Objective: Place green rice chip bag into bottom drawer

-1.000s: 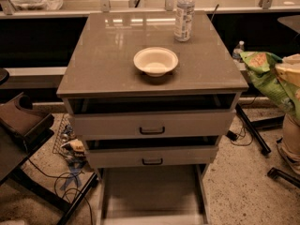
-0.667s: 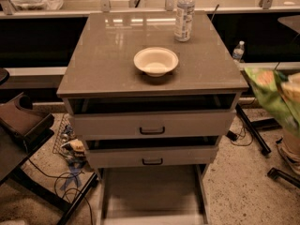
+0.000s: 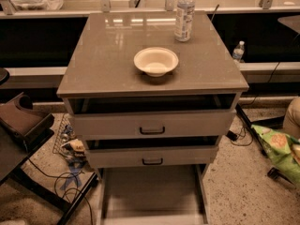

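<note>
Currently the crinkled shiny green rice chip bag hangs at the right edge of the camera view, clear of the speckled floor and roughly level with the lower part of the grey-brown three-drawer cabinet. The gripper sits at that same edge, against the far side of the bag and mostly cut off by the frame. It is pressed together, and the bag's suspended position suggests it is being carried.

Change noted: a second ago the bag was held high, about level with the cabinet top. It has since dropped well down the cabinet's right side. It has not moved inward — it remains well apart from the cabinet and outside the drawer footprint.

Target status: the wide, shallow bottom drawer is pulled out toward the camera, and its flat grey floor shows nothing lying on it. The two upper drawers with black handles stand slightly ajar above it and overhang its rear portion.

Assessment: descent appears largely complete, and the lateral transfer is not yet done. The next move calls for carrying the bag leftward over the drawer's right side rail — keeping below the middle drawer front — before release. The round white bowl and clear plastic water bottle on top are not in the path.
</note>
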Motion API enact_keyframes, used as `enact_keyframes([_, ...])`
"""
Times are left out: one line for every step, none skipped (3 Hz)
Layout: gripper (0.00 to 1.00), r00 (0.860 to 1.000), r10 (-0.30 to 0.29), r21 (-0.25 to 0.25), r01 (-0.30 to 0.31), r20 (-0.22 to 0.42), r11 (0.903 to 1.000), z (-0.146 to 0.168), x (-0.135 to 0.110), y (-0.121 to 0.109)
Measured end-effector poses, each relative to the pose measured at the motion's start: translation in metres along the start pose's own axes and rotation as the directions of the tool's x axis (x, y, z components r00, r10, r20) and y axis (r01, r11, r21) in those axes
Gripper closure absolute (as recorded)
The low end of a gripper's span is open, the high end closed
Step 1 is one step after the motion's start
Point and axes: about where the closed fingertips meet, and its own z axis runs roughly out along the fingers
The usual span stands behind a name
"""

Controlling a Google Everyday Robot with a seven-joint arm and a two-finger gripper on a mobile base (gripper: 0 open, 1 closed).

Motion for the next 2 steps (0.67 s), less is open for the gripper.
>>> enact_keyframes([1.00, 0.997, 0.030, -0.100, -0.036, -0.064, 0.9944, 0.026, 0.053, 0.025])
enact_keyframes([1.00, 0.994, 0.020, -0.177, -0.039, -0.112, 0.9835, 0.058, 0.088, 0.056])
